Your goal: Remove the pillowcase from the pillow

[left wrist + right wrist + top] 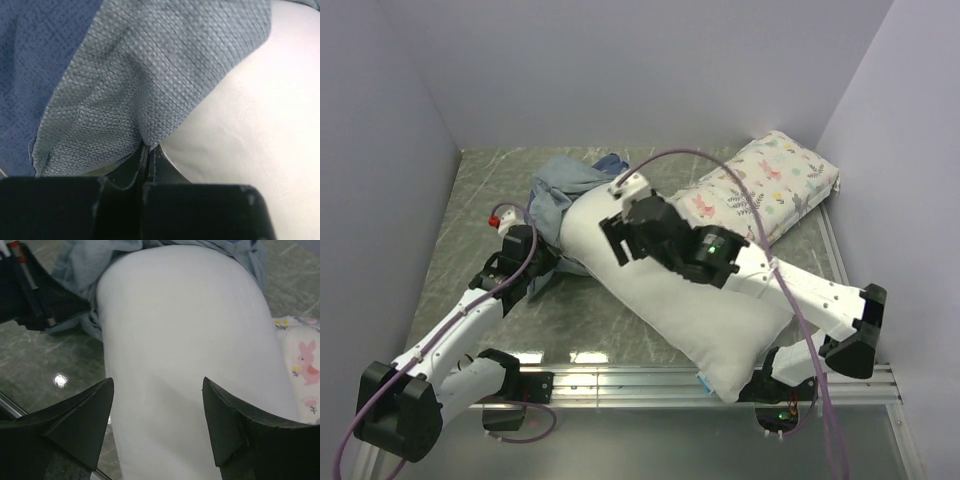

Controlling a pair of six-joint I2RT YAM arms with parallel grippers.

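Note:
The plain white pillow (670,290) lies diagonally across the table, its near end at the front rail. The pillowcase (565,190) is bunched, grey-blue inner side out, around the pillow's far end. My left gripper (538,258) is shut on a fold of the pillowcase (150,90) at the pillow's left side, right against the white pillow (250,140). My right gripper (620,238) is open and empty, hovering over the pillow's upper middle; its fingers (85,415) straddle the pillow (175,340). The pillowcase (82,265) also shows at the top of the right wrist view.
A smaller white pillow printed with pink flowers and leaves (760,185) lies at the back right against the wall. Grey walls close the left, back and right. A metal rail (620,385) runs along the front edge. Dark marbled table (500,170) shows at the left.

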